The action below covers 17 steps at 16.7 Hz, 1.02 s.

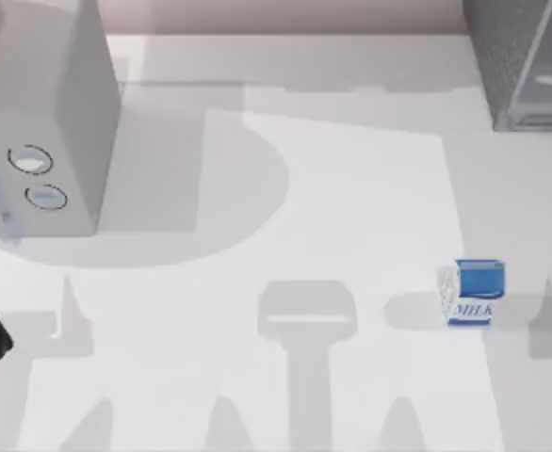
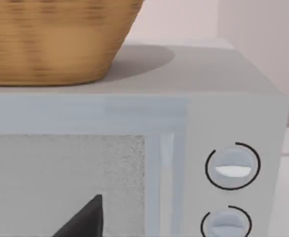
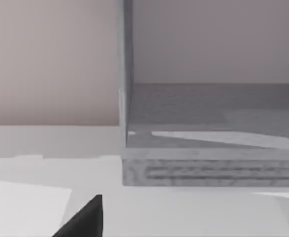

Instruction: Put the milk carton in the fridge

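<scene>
The top camera looks straight down on the surface [image 1: 351, 188]. The left wrist camera sits close, facing the dial box [image 2: 233, 123] at the surface's left edge. The right wrist camera looks low across at the fridge [image 3: 208, 168] in the far right corner.

You are looking down on a smooth white tabletop [image 1: 351, 207] that spreads across nearly the whole top view, lit from above so that soft grey shadows lie over it: a broad rounded one beside the pale grey box-shaped appliance with two round dials [image 1: 55, 122] at the table's left, and narrower upright shapes along the near edge. Behind the table's far edge runs a plain wall of pale pinkish beige [image 1: 285, 14]. In the left wrist view, a woven tan wicker basket [image 2: 55, 39] sits on top of that pale grey appliance, casting a shadow on its flat top.
</scene>
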Available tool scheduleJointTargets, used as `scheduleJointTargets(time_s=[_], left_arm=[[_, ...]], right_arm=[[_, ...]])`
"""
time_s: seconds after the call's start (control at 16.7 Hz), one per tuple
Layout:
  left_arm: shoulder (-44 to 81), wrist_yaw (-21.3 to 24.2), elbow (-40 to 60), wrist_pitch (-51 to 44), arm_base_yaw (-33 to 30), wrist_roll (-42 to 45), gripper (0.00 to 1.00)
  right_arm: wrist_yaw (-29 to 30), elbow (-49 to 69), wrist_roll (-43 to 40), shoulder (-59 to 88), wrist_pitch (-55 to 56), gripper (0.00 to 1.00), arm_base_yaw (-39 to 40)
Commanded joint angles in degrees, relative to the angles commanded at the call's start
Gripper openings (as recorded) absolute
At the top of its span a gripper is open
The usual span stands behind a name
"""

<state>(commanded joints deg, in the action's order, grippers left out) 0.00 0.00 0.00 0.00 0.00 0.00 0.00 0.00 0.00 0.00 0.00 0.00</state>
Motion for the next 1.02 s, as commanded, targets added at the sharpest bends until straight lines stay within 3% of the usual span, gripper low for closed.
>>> scheduleJointTargets(time_s=[0.48, 1.02], left_arm=[[0.00, 0.00, 0.00, 0.00, 0.00, 0.00, 1.00], [0.00, 0.00, 0.00, 0.00, 0.00, 0.00, 1.00]], right_arm=[[2.35, 0.36, 1.01, 7.89, 5.75, 1.00, 4.72], [11.06, 2.26, 3.85, 42.95, 31.35, 1.00, 24.68]])
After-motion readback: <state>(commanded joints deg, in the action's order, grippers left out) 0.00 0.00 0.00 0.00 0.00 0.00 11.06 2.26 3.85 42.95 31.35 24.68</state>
